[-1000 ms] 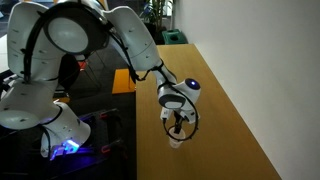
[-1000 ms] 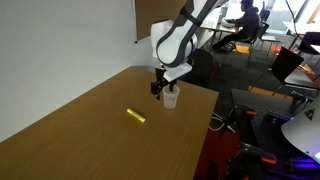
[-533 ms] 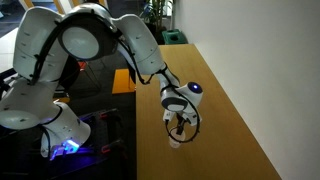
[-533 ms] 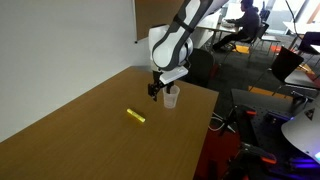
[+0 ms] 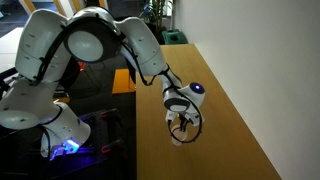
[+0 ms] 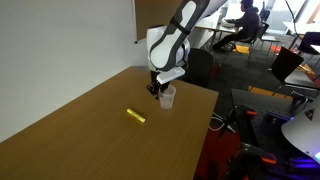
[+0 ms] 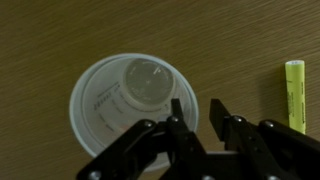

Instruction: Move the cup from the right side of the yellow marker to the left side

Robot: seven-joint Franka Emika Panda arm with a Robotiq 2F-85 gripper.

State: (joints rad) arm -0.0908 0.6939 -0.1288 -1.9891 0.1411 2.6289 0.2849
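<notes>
Currently in hand: the grasp. The hand is down at the cup, and nothing has been carried yet.
Hand: one finger is inside the rim and the other is outside it, so the jaws straddle the cup's near wall with a narrow gap between them. I cannot tell from the wrist view whether they are already pinching the wall.
Cup: upright and mouth up, apparently standing on the tabletop near its edge. It sits under the hand in both exterior views, though the arm hides little of it.
Yellow marker: it lies flat near the cup but clear of it, and shows at the right edge of the wrist view.
Next move calls for: a firm but gentle pinch on the thin wall, then a lift high enough to clear the marker. The cup should then be carried across the marker and set down upright on its far side.
</notes>
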